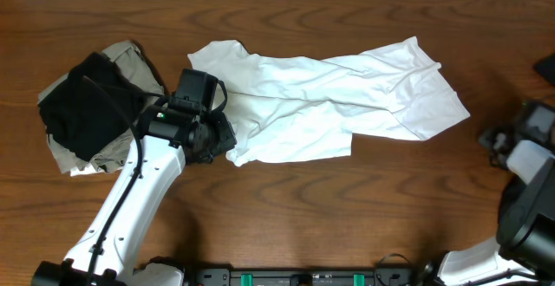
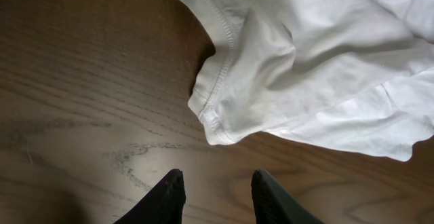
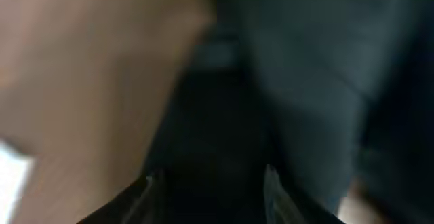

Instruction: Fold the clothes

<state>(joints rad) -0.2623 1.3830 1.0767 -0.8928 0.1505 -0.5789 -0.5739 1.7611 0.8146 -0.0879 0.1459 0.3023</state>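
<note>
White T-shirt (image 1: pixel 347 95) lies rumpled on the wood surface (image 1: pixel 303 217), long axis left-right in the overhead view, with the right end flaring wider. It is creased lengthwise. Can't tell which end is the neck.

Black garment (image 1: pixel 82 108) sits heaped on a khaki garment (image 1: pixel 130 56), just left of the shirt and not touching it.

Left tool (image 2: pixel 215 183) is at the shirt's lower-left corner. Its fingers (image 2: pixel 173 193) are partly apart with nothing between them, only bare wood below. A stitched hem corner of the shirt sits just ahead of the tips, no contact.

Right tool (image 3: pixel 211 180) is off the shirt's right end, well apart from it. The wrist view is blurred: two finger tips against dark, blue-grey shapes. They are partly apart and hold nothing.
</note>
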